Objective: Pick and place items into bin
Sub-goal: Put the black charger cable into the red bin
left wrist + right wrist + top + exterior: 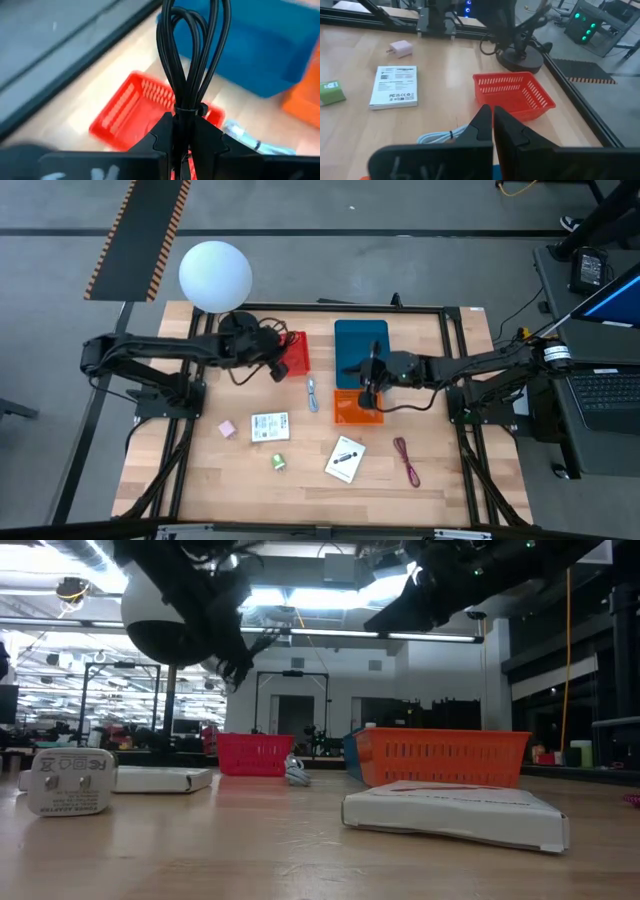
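Hanging from the left tool (pixel 182 132), the black cable (pixel 192 50) is pinched in a bundled loop between the closed fingers, held in the air above the red basket (pixel 294 354) near the upper middle of the high view. The right tool (pixel 492 125) is shut with nothing in it and sits over the lower part of the blue bin (pixel 361 350), next to the orange basket at the centre of the frame.

The other items lie loose on the wooden surface (pixel 460 470). The blue-white stick (pixel 312 395) lies between the red and orange baskets. The pink square (pixel 228 428) sits at the lower left, with a white card with green marks (pixel 270 427) just beside it to the right. The green cube (pixel 279 463) is below that card. A white card with black marks (pixel 345 458) lies tilted at the lower centre, and the maroon cable (pixel 406 460) lies to its right. The white globe lamp (pixel 215 276) stands at the upper left edge of the surface.
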Available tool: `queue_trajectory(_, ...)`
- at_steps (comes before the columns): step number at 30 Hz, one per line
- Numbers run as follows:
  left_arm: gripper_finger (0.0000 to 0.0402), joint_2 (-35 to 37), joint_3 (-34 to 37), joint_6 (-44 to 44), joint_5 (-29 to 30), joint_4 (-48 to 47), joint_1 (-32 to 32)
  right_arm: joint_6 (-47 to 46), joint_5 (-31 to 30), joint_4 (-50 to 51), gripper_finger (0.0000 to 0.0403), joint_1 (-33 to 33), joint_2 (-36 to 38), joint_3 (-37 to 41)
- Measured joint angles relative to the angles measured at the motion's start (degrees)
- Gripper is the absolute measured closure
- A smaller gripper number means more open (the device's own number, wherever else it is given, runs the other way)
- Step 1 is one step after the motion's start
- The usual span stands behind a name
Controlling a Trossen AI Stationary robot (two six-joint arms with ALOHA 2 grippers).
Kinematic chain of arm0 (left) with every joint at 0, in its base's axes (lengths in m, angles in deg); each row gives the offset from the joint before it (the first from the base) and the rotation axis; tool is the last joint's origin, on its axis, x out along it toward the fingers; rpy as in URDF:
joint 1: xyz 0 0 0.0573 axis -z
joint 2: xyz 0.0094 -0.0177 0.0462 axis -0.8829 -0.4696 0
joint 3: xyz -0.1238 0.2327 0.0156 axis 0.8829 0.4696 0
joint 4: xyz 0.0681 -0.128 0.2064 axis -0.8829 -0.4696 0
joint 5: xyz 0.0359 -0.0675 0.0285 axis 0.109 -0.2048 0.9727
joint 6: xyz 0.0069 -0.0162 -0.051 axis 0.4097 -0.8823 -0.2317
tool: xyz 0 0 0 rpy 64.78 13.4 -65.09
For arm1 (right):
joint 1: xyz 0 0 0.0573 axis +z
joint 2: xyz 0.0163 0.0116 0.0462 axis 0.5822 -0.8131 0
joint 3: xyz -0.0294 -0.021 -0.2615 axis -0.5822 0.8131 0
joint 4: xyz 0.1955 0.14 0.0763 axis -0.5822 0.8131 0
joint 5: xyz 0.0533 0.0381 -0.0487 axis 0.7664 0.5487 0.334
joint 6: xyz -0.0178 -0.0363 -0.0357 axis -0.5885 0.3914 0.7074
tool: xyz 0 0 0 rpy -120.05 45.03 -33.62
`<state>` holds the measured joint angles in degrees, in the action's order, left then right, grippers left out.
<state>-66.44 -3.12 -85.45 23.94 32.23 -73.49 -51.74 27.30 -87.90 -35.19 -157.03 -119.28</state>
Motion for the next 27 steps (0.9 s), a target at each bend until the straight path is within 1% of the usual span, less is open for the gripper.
queue_trajectory(5, 0.0361, -4.5, -2.5, -5.8, -5.9, -2.4, -3.1, -1.3, 0.0, 0.0, 0.0402, -0.9, 0.0, 0.0)
queue_trajectory(11, 0.0366, -8.9, -3.7, -6.8, -14.8, -2.3, -6.7, -2.0, 0.0, -0.1, 0.0402, -1.4, 0.0, 0.0)
queue_trajectory(13, 0.0363, -9.8, -3.7, -7.1, -16.7, -2.4, -7.7, -1.9, 0.0, -0.1, 0.0402, -1.4, 0.0, 0.0)
queue_trajectory(23, 0.0361, -12.9, -3.7, -6.4, -16.1, -1.8, -9.7, -1.7, 0.1, -0.2, 0.0402, -1.4, 0.0, 0.0)
queue_trajectory(27, 0.0349, -13.5, -3.7, -4.5, -16.1, -1.5, -9.7, -1.6, 0.0, -0.4, 0.0402, -1.4, 0.0, 0.0)
